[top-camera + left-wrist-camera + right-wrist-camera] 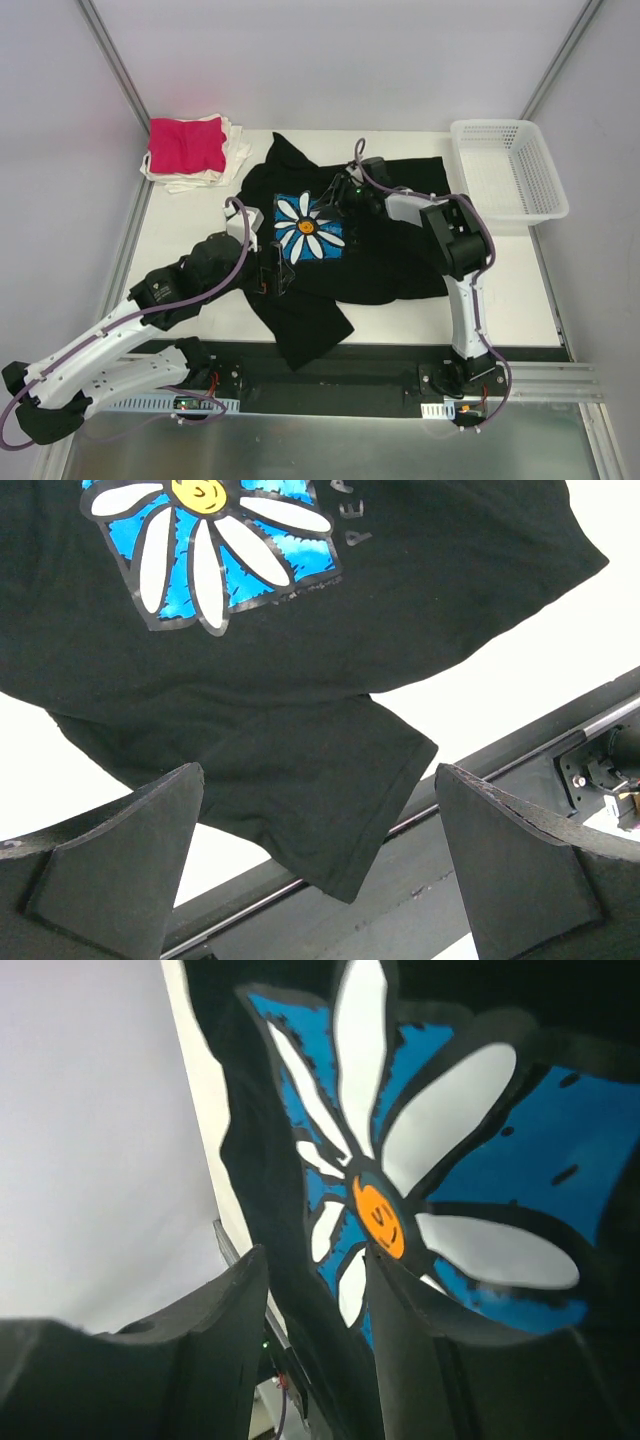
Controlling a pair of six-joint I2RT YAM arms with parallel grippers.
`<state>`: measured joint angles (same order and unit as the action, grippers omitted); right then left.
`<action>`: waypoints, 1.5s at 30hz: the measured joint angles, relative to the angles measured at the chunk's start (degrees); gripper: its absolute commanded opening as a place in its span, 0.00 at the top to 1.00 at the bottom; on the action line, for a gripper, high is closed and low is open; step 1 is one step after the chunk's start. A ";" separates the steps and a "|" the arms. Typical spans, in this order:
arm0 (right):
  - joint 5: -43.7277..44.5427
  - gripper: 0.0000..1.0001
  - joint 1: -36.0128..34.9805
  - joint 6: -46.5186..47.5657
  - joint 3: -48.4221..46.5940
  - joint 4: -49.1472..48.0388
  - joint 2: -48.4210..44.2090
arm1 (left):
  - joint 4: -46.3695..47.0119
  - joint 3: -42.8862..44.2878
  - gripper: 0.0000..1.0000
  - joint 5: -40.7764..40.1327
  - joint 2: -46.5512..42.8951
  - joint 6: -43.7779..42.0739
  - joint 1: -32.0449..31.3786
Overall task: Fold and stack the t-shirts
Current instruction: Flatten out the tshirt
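A large black t-shirt (390, 262) with a blue daisy print (308, 228) lies spread on the white table. One sleeve (330, 780) hangs over the near edge. My left gripper (272, 270) hovers just left of and below the print, open and empty, its fingers (140, 850) wide apart above that sleeve. My right gripper (335, 200) is at the print's upper right corner. In the right wrist view the gripper (318, 1260) is part open over a raised fold of black cloth beside the daisy (470, 1190). A magenta-pink shirt (187, 145) lies folded on cream ones (235, 150) at the back left.
A white plastic mesh basket (510, 170) stands at the back right corner. A black rail (480, 810) runs along the table's near edge, under the hanging sleeve. Grey walls close in the table on the left, back and right.
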<state>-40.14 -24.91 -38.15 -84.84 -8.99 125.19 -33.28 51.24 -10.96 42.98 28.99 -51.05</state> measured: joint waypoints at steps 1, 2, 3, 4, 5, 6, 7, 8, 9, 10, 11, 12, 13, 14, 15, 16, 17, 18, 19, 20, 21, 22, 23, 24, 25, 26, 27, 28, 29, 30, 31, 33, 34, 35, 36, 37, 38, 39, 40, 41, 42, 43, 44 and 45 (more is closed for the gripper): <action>-0.66 0.55 -0.81 -1.01 0.00 -1.62 1.66 | 0.13 0.00 0.01 0.00 0.26 -0.04 0.02; -1.27 0.55 -1.40 -1.81 0.00 -2.51 2.97 | 0.13 0.00 0.01 0.00 0.61 -0.09 0.02; -1.95 0.55 -2.21 -2.75 0.00 -3.52 4.55 | 0.17 0.00 0.01 -0.02 0.98 -0.11 0.02; -2.51 0.55 -2.86 -3.58 0.00 -4.24 5.84 | 0.22 0.00 0.01 0.00 1.33 -0.11 0.02; -3.02 0.55 -3.54 -4.61 0.00 -4.87 7.04 | 0.31 0.00 0.01 -0.02 1.70 -0.13 0.02; -4.35 0.55 -4.04 -5.77 -0.07 -6.23 7.89 | 0.44 0.00 0.01 -0.02 2.03 -0.13 0.02; -4.74 0.55 -4.48 -6.49 -0.11 -7.19 8.20 | 0.48 0.00 0.01 -0.02 2.40 -0.13 0.02; -4.94 0.55 -4.81 -7.19 -0.13 -8.02 8.37 | 0.55 0.00 0.01 -0.02 2.73 -0.13 0.02; -5.09 0.55 -5.05 -7.82 -0.24 -8.61 8.66 | 0.63 0.00 0.01 0.00 3.08 -0.13 0.00; -5.29 0.55 -5.22 -8.46 -0.63 -8.96 9.14 | 0.76 0.02 0.01 -0.02 3.43 -0.15 0.02; -5.49 0.55 -5.27 -9.29 -1.11 -9.33 9.64 | 0.87 0.04 0.01 -0.02 3.74 -0.15 0.02; -5.79 0.55 -5.25 -10.01 -1.73 -9.84 10.36 | 0.96 0.07 0.01 -0.02 3.98 -0.13 0.02; -6.23 0.55 -5.16 -10.82 -2.49 -10.14 11.08 | 1.01 0.09 0.01 -0.02 4.24 -0.13 0.02; -6.71 0.55 -4.98 -11.56 -3.43 -10.49 11.85 | 0.98 0.15 0.01 -0.02 4.44 -0.13 0.02; -7.04 0.55 -4.76 -12.28 -4.39 -10.88 12.66 | 1.01 0.24 0.01 -0.04 4.59 -0.15 0.02; -7.43 0.55 -4.52 -12.70 -5.49 -11.19 13.44 | 0.98 0.42 0.01 -0.07 4.66 -0.15 0.02; -7.43 0.55 -4.26 -13.03 -6.49 -11.39 14.10 | 0.98 0.63 0.01 -0.09 4.63 -0.13 0.02; -7.34 0.55 -3.80 -13.68 -8.02 -11.52 15.06 | 0.98 0.92 0.01 -0.09 4.63 -0.15 0.02; -7.37 0.55 -3.26 -14.08 -9.27 -11.89 15.93 | 1.05 1.27 0.01 -0.11 4.63 -0.15 0.02; -7.41 0.55 -2.62 -14.45 -10.51 -12.00 16.65 | 1.05 1.53 0.01 -0.15 4.63 -0.20 0.02; -7.32 0.55 -2.08 -14.78 -11.54 -12.00 17.22 | 1.05 1.86 0.01 -0.24 4.61 -0.35 0.02; -7.37 0.55 -1.29 -15.19 -12.72 -12.02 17.94 | 1.03 2.21 0.01 -0.33 4.61 -0.55 0.02; -7.41 0.55 -0.44 -15.41 -13.84 -11.82 18.56 | 1.03 2.58 0.01 -0.57 4.61 -0.81 0.02; -7.28 0.54 0.50 -15.65 -15.13 -11.65 19.19 | 1.01 2.95 0.01 -0.81 4.63 -1.16 0.02; -7.21 0.54 1.53 -15.80 -16.28 -11.50 19.87 | 0.98 3.32 0.01 -1.14 4.61 -1.44 0.02; -7.10 0.54 2.64 -15.82 -17.27 -11.15 20.44 | 0.98 3.67 0.01 -1.42 4.63 -1.66 0.02; -7.13 0.54 3.58 -15.78 -18.16 -10.82 20.87 | 1.01 3.93 0.01 -1.64 4.63 -1.90 0.02; -6.99 0.54 4.66 -15.78 -19.78 -9.88 21.55 | 0.96 4.15 0.01 -1.81 4.63 -2.14 0.02; -6.71 0.54 5.77 -15.56 -21.44 -8.87 22.27 | 0.98 4.28 0.01 -1.95 4.63 -2.38 0.02; -6.49 0.54 6.88 -15.32 -23.39 -7.39 23.08 | 0.96 4.35 0.01 -2.10 4.68 -2.60 0.02; -6.16 0.54 7.89 -15.13 -25.59 -6.36 24.15 | 0.92 4.39 0.01 -2.27 4.68 -2.75 0.02; -5.44 0.54 9.64 -14.73 -29.53 -4.33 26.14 | 0.87 4.44 0.01 -2.71 4.72 -2.97 0.02; -5.49 0.54 10.56 -14.71 -31.10 -3.41 26.91 | 0.85 4.44 0.01 -2.86 4.72 -3.04 0.02; -5.33 0.53 11.32 -14.56 -32.50 -2.49 27.52 | 0.85 4.44 0.01 -2.99 4.72 -3.08 0.02; -5.20 0.53 11.85 -14.27 -33.42 -1.75 27.93 | 0.85 4.44 0.01 -3.04 4.72 -3.08 0.02; -5.03 0.53 12.37 -14.01 -34.49 -0.90 28.28 | 0.85 4.44 0.01 -3.08 4.70 -3.10 0.02; -4.81 0.53 12.81 -13.77 -35.34 -0.13 28.59 | 0.85 4.44 0.01 -3.08 4.66 -3.10 0.02; -4.61 0.53 13.14 -13.55 -36.11 0.57 28.87 | 0.85 4.44 0.01 -3.08 4.61 -3.10 0.02; -4.44 0.53 13.33 -13.40 -36.83 1.11 29.14 | 0.85 4.44 0.01 -3.08 4.52 -3.10 0.02; -4.35 0.53 13.42 -13.35 -37.46 1.60 29.38 | 0.85 4.44 0.01 -3.08 4.46 -3.10 0.02; -4.17 0.53 13.49 -13.27 -38.49 2.32 29.83 | 0.85 4.44 0.01 -3.08 4.35 -3.10 0.02; -3.85 0.53 13.55 -13.22 -39.58 2.78 30.29 | 0.85 4.44 0.01 -3.08 4.24 -3.10 0.02; -3.65 0.53 13.55 -13.22 -40.59 3.26 30.84 | 0.85 4.44 0.01 -3.08 4.11 -3.10 0.02; -3.50 0.53 13.57 -13.20 -41.44 3.43 31.26 | 0.83 4.44 0.01 -3.10 3.93 -3.10 0.02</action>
<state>-43.64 -11.33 -51.35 -126.28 -5.56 156.44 -32.45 55.68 -14.06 46.92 25.89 -51.03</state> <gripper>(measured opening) 0.468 0.992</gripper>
